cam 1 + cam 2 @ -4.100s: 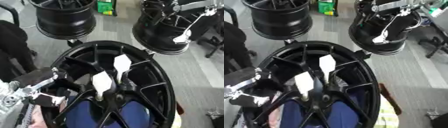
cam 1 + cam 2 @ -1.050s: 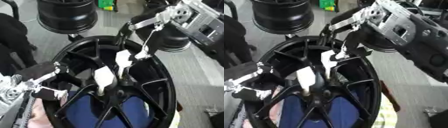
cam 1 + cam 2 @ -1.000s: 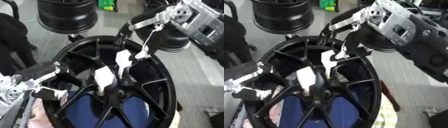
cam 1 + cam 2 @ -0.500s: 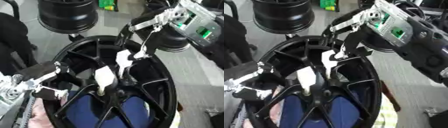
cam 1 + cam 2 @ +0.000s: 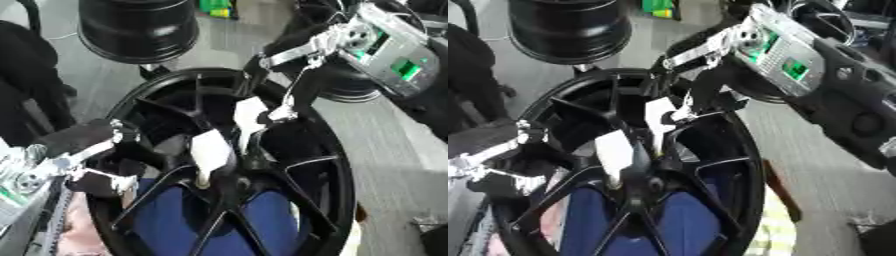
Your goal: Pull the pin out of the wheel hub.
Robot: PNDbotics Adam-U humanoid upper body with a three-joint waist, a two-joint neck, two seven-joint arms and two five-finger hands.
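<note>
Standing in wheel hub (image 5: pixel 262 210) two white pins (image 5: pixel 212 150), right hand (image 5: pixel 293 75) fingers pinching one.

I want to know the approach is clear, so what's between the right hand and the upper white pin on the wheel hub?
Nothing. In the left eye view the right hand's fingertips already reach the upper white pin on the wheel hub, with only a dark spoke behind.

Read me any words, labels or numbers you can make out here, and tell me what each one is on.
No text can be read.
The two white tags standing in the wheel hub look blank.
The green object on the far floor is too blurred to read.
The green patches on the right hand show no legible characters.
</note>
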